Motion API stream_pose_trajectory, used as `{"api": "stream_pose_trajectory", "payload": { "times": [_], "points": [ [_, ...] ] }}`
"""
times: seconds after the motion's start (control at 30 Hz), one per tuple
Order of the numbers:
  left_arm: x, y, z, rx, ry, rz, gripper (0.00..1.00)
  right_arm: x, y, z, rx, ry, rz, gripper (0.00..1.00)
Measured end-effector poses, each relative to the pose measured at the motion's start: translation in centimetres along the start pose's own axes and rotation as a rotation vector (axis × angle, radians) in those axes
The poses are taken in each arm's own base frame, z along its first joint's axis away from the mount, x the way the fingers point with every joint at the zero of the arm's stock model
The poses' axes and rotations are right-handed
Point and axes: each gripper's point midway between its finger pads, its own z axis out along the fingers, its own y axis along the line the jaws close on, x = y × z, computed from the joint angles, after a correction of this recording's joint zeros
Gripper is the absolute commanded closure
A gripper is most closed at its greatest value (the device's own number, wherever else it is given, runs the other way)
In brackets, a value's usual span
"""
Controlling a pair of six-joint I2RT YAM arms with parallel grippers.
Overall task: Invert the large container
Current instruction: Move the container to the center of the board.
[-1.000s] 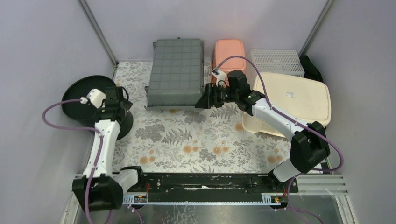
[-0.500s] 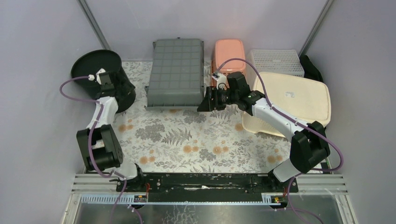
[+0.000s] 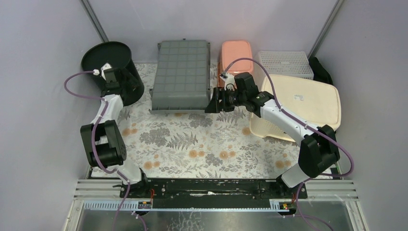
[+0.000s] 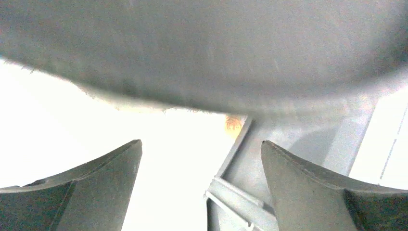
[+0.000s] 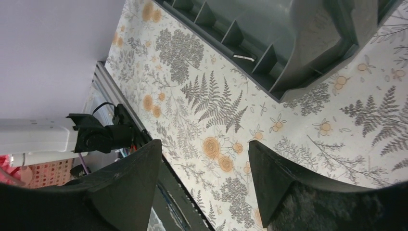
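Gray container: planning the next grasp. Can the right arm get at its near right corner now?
Probably yes: the right gripper, jaws open, sits just beside that corner of the gray container, only bare tablecloth between.

Gripper, jaws apart, near ribbed rim of grey container.

A blurred grey mass fills the left wrist view's top, glare whitening much beneath. The grey container runs off the right wrist view's upper edge, its ribbed rim and part of its smooth walls showing.
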Motion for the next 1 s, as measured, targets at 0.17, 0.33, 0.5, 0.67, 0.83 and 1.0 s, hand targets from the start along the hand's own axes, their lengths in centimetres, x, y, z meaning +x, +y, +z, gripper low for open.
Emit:
{"api": "stream_pose_trajectory", "payload": {
  "times": [0.17,0.33,0.5,0.67,0.83,1.0],
  "points": [
    [1.6,-1.5,-3.1,0.027,-0.045,0.027,0.00,-0.6,-0.9,0.0,0.051,-0.031,-0.023,0.25],
    [3.4,-4.1,-6.7,0.087,-0.114,0.072,0.00,-0.7,-3.4,-1.9,0.204,-0.115,-0.058,0.23],
    [5.1,-3.8,-8.6,0.091,-0.159,0.088,0.00,-0.9,-5.3,-6.8,0.413,-0.244,-0.070,0.21],
    [6.8,-2.2,-9.4,0.084,-0.171,0.109,0.00,-0.1,-7.0,-11.6,0.588,-0.357,-0.038,0.17],
    [7.6,-2.0,-9.0,0.098,-0.172,0.142,0.00,3.7,-10.6,-13.3,0.729,-0.383,0.031,0.17],
    [8.3,-1.5,-8.3,0.099,-0.175,0.168,0.00,8.5,-15.0,-13.5,0.870,-0.341,0.088,0.16]
  ]
}}
